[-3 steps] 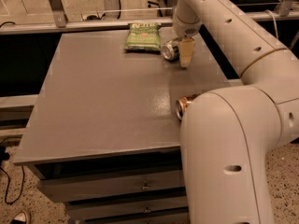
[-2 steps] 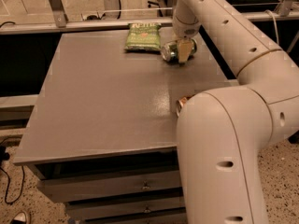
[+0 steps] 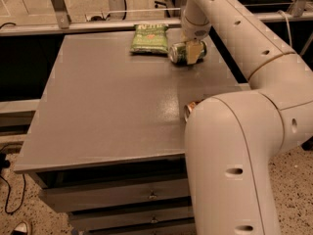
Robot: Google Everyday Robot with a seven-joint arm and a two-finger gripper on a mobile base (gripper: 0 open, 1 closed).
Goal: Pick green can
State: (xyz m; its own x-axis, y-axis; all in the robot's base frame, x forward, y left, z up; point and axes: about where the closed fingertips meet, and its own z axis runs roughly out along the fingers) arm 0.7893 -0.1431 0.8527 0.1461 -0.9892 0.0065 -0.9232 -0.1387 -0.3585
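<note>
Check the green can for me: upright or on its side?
On its side: the green can shows its silver end facing left, body horizontal; the gripper is at it, near the far edge of the table.

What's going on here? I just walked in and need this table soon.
A one-armed robot is going for the green can, which lies on its side at the far end of the grey table, close beside a green chip bag. The gripper is down at the can, at the end away from the bag. The can looks to be resting on the tabletop, not lifted. A copper-brown can peeks out from behind the robot's arm at the table's edge.
</note>
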